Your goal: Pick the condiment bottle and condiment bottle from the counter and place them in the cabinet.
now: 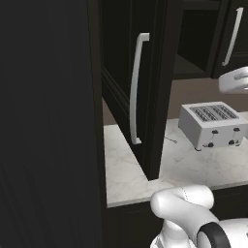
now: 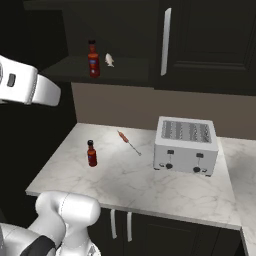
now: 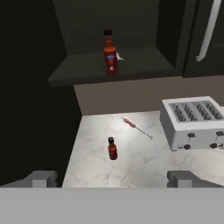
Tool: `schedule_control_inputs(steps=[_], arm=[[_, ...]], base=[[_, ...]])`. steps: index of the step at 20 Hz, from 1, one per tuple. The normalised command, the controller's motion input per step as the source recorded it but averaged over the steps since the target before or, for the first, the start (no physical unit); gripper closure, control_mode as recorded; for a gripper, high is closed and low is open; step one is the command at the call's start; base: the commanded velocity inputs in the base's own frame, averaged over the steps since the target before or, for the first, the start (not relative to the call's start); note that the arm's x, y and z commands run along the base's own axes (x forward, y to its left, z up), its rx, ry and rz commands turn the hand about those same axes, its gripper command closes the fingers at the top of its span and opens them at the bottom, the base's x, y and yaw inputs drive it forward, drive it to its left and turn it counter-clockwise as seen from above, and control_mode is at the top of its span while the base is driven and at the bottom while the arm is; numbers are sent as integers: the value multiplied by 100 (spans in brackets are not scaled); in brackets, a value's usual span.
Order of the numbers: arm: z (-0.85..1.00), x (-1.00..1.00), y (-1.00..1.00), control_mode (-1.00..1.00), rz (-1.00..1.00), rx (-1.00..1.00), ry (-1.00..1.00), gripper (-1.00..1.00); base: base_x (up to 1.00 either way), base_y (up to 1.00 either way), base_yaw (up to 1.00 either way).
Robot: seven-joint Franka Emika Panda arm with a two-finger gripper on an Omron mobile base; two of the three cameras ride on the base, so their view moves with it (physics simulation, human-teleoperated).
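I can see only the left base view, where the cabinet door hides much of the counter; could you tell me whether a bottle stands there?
Observer: Yes, a small red bottle stands upright on the counter, to the left of the toaster.
Operator: Is anything in the cabinet yet?
Observer: A second red bottle stands on the cabinet shelf, above the counter's left end.
Operator: And the gripper?
Observer: The gripper is open and holds nothing; in the hand view the small red bottle stands ahead of it, well apart.
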Motion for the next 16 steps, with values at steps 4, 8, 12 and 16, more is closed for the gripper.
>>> schedule_control_inputs(steps=[4,8,12,16], arm=[[-37,17,6,-100,0,0,0,-100],[-54,25,4,-100,0,-2,0,-100],[-47,20,12,-100,0,-5,0,-100],[-42,6,5,-100,0,-5,0,-100]], base=[[0,0,0],[0,0,0],[0,0,0],[0,0,0]])
